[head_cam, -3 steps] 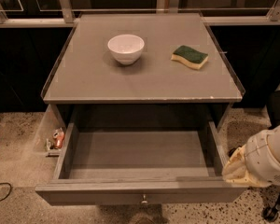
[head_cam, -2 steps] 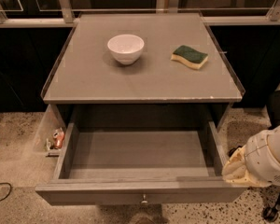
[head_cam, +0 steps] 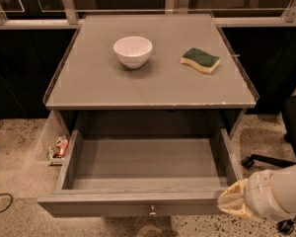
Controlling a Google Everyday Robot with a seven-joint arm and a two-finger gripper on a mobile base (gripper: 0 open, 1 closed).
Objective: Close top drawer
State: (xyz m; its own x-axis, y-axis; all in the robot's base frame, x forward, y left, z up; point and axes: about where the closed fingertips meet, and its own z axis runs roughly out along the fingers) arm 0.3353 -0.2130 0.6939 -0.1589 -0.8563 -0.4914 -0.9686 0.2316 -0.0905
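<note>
The top drawer (head_cam: 138, 204) is a wide gray drawer pulled far out of the gray cabinet, and its inside is empty. Its flat front has one small round metal knob (head_cam: 152, 212) at the centre. My gripper (head_cam: 232, 202) is at the bottom right, at the end of a white arm under a beige cover. It sits right against the right end of the drawer front.
On the cabinet top (head_cam: 153, 83) stand a white bowl (head_cam: 132, 51) and a green and yellow sponge (head_cam: 201, 59). Small items (head_cam: 59, 148) lie on the floor left of the cabinet. A chair base (head_cam: 266, 160) stands on the right. A railing and dark windows are behind.
The arm has moved down and to the left, bringing the gripper closer to the right end of the drawer front. The drawer has not moved.
</note>
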